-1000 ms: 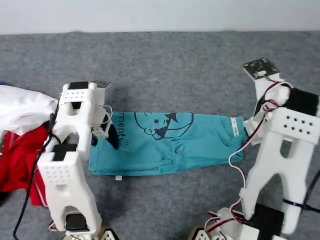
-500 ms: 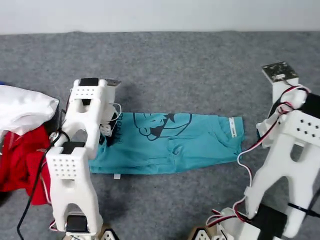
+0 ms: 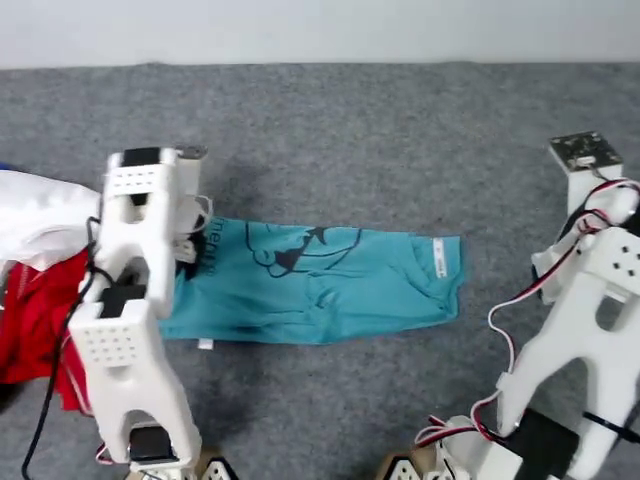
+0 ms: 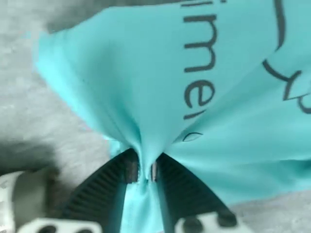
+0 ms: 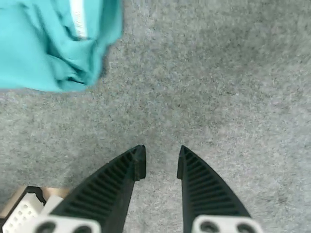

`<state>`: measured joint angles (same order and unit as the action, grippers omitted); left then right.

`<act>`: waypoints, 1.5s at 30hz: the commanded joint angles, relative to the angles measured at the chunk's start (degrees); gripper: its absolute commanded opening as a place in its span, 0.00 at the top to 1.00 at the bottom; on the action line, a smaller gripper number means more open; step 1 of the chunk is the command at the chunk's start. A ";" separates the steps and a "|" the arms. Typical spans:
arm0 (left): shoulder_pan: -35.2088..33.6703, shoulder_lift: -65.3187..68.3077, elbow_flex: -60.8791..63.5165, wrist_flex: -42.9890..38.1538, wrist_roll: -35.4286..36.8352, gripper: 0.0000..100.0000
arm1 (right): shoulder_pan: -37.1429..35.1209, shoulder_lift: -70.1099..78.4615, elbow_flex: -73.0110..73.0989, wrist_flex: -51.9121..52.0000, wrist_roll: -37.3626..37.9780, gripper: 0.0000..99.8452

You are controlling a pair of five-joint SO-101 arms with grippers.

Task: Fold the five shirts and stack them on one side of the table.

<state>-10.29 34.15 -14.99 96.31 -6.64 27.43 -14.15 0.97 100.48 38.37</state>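
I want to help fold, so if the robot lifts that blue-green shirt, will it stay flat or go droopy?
Probably droopy: where the left hand pinches the teal shirt, the cloth bunches into folds. It likely weighs little, being thin cloth lying wrinkled on the grey table.

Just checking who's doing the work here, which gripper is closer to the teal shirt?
Left. The left gripper is shut on the edge of the teal shirt. The right gripper hangs open over the grey table, apart from the shirt's other end.

Flat, lengthwise-folded teal shirt [image 3: 330, 290]
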 commanded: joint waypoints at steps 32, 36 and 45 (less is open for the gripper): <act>-6.59 5.80 -3.74 -1.49 -3.52 0.78 | 1.27 -3.12 -0.62 2.24 1.14 0.88; -6.24 10.55 -3.82 -1.41 -2.73 0.80 | 1.27 -3.12 -0.62 2.24 1.23 0.88; -4.13 12.84 -5.93 0.53 -5.98 1.00 | 1.27 -3.12 -0.62 2.15 1.32 0.88</act>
<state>-14.51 44.88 -20.44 96.48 -11.03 27.78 -14.15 0.97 100.48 39.08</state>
